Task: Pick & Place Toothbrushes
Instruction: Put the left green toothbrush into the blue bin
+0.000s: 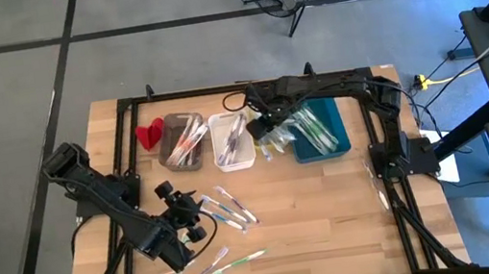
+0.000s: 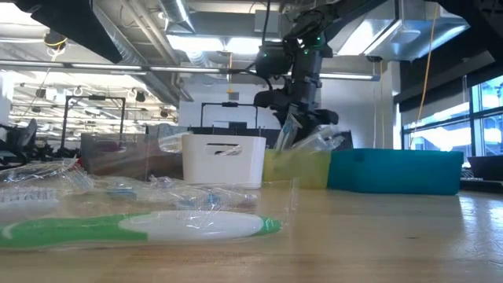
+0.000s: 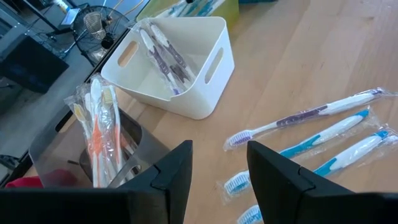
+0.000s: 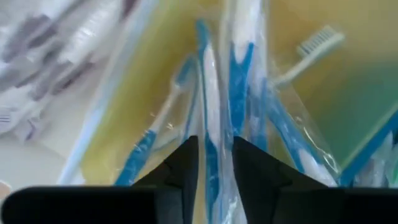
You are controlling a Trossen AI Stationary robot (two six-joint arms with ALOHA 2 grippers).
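Right now my right gripper [image 4: 215, 163] hangs over the yellow bin [image 4: 143, 99], its two fingers parted only a little, with a wrapped blue toothbrush [image 4: 208, 112] running up between them; whether the pads grip it or it already lies loose I cannot tell. Around it in that bin lie more blue and white brushes in crinkled clear wrap. Seen from above, this gripper [image 1: 268, 119] sits between the white bin [image 1: 232, 141] and the teal bin [image 1: 319, 129], both of which hold brushes, and the grey bin [image 1: 181, 140] beyond holds orange ones beside a small red object [image 1: 150, 133]. My left gripper [image 1: 181, 214] waits well above the near part of the table [image 1: 333, 211], fingers apart and empty, with loose toothbrushes [image 1: 227, 207] lying just beside it and a few more [image 1: 214, 269] near the front edge. I judge these brushes very light and stiff along the handle, but the wrap is slick and baggy, so a pinch may slide or catch only film. The best hold, to my mind, is across the thick middle of the handle, squarely, clear of the bristle head and of the loose ends of the wrap. Picked near an end, one would likely swing and tip.
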